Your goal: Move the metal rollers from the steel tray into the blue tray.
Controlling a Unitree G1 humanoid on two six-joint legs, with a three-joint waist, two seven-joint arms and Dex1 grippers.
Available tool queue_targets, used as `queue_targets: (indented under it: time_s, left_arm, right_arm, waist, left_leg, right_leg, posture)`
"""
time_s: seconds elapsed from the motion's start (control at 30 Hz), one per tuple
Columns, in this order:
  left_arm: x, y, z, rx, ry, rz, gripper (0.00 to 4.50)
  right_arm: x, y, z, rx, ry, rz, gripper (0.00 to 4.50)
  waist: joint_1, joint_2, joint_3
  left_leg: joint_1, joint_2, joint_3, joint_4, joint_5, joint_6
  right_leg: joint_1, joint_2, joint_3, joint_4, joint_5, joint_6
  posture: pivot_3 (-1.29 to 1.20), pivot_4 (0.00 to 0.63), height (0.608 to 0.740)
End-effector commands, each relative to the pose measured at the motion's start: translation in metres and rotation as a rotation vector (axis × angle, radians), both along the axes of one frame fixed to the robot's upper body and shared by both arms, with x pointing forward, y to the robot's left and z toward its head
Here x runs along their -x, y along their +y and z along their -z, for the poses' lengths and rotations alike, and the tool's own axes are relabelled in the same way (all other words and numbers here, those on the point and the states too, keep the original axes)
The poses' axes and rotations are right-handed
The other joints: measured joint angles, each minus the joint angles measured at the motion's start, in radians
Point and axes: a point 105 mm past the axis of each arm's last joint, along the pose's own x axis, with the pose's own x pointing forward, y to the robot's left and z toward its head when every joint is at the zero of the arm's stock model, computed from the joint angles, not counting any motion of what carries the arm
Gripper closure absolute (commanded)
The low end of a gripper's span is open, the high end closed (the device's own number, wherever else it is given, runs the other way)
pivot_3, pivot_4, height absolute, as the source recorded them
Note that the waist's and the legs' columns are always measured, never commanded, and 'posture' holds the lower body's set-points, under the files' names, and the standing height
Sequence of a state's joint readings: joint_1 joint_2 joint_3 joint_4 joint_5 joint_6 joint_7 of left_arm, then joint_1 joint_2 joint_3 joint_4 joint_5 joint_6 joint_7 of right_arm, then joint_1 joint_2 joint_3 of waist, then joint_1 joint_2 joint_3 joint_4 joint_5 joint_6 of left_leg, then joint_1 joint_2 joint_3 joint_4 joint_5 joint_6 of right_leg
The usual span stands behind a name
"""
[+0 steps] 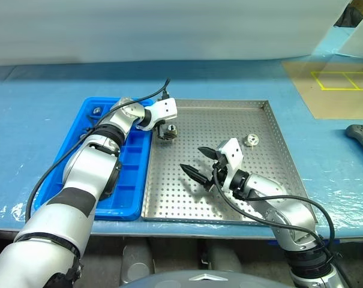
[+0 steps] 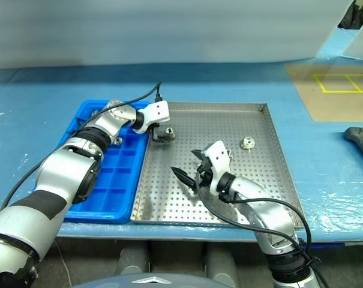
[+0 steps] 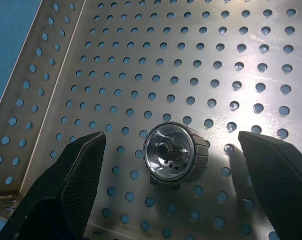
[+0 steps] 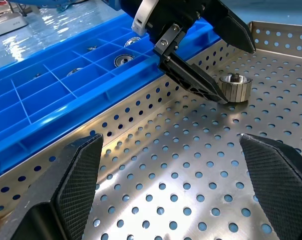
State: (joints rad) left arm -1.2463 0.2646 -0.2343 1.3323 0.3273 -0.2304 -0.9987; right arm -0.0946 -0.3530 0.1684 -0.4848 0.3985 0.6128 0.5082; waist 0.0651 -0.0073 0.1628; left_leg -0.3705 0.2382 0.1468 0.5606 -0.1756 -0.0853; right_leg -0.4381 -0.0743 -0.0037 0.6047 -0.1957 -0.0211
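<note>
The left gripper (image 1: 167,133), its fingers wide apart around a metal roller (image 3: 174,154), should drop lower and squeeze gently in the middle

Bright, even overhead light; white glare patches on the steel tray (image 3: 270,75); sharp focus throughout.

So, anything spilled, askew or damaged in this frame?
Nothing stands out. Three rollers lie on the steel tray: one between the open fingers of the left end effector, two farther right. A few more sit in compartments of the blue tray.
</note>
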Motion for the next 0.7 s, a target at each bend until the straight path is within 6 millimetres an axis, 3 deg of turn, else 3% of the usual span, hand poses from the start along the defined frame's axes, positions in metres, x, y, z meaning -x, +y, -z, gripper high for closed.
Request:
queue_targets:
  time_s: [0.03,0.7]
  left_arm:
    - [-0.0040,-0.0023,-0.0085,-0.015,-0.027,-0.010,0.05]
    - [-0.0083,-0.0066,-0.0140,-0.082,-0.010,-0.049,0.05]
  right_arm:
    - [0.0042,0.0023,-0.0142,-0.025,-0.054,-0.012,0.00]
    - [0.0054,0.0041,-0.0165,-0.033,-0.052,-0.011,0.00]
  waist:
    - [0.000,0.000,0.000]
    - [-0.017,0.000,0.000]
  left_leg:
    - [0.000,0.000,0.000,0.000,0.000,0.000]
    - [0.000,0.000,0.000,0.000,0.000,0.000]
  right_leg:
    - [0.000,0.000,0.000,0.000,0.000,0.000]
    - [0.000,0.000,0.000,0.000,0.000,0.000]
  posture:
    - [-0.23,0.150,0.740]
    - [-0.25,0.150,0.740]
